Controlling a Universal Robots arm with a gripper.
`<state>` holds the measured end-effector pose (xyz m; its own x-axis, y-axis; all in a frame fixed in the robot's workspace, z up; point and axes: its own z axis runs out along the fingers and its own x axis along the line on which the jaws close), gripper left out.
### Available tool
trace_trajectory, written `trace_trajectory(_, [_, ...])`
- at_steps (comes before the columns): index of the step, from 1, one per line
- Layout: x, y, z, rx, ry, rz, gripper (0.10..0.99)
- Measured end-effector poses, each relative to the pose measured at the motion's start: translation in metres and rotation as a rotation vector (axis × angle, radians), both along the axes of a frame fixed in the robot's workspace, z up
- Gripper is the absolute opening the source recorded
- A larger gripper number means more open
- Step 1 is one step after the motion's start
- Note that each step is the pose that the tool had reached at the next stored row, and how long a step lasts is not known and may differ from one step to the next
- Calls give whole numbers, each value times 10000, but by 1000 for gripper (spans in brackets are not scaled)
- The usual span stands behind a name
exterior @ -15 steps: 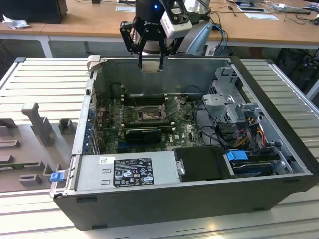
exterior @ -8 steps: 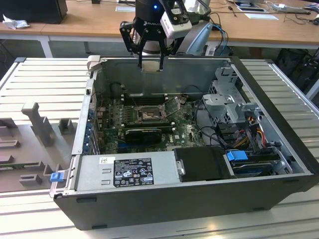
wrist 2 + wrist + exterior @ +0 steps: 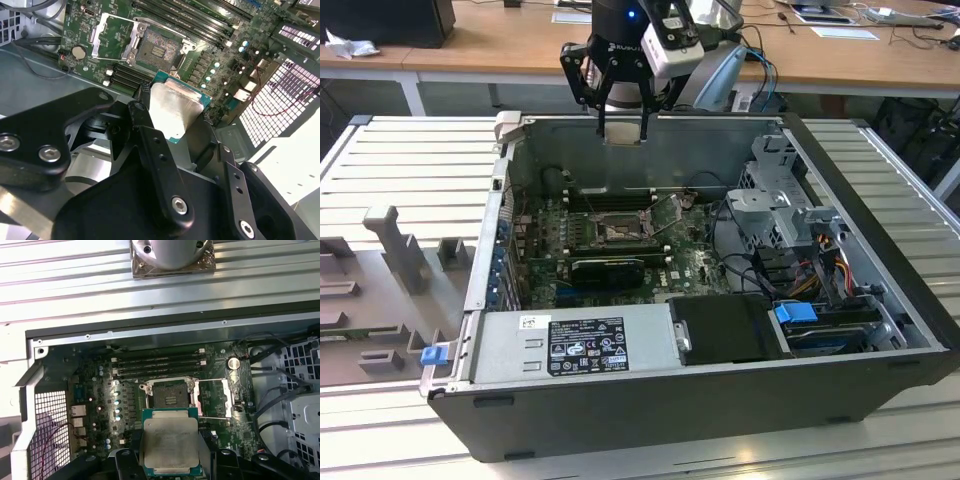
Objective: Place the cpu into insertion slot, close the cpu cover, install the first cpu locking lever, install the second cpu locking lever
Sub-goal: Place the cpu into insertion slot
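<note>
**Ana:** Gripper (image 3: 623,131) first: what's in it?

**Ben:** Its two black fingers (image 3: 143,117) are clamped on opposite edges of the cpu (image 3: 171,442), silvery face showing in both wrist views. The chip hangs in the air, touching nothing else.

**Ana:** Where over the computer case (image 3: 720,150)?

**Ben:** By the case's rim farthest from the exterior camera, above the green motherboard (image 3: 227,432).

**Ana:** And the insertion slot (image 3: 169,392)?

**Ben:** Near the board's middle, well apart from the chip, with its pin field bare. The cpu cover (image 3: 212,397) is swung open on its hinge and sits just beside the socket, towards the exterior view's right.

**Ana:** Around that?

**Ben:** Long black memory slots (image 3: 157,365) run between the socket and that far rim. A black graphics card (image 3: 608,268) sits on the socket's other side, and a grey power supply (image 3: 570,340) fills the case's near edge.
</note>
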<state>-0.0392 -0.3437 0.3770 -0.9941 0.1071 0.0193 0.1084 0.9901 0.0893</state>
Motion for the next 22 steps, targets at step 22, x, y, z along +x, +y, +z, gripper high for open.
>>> trace_trajectory(22, [0,0,-8,1,-1,-640,529])
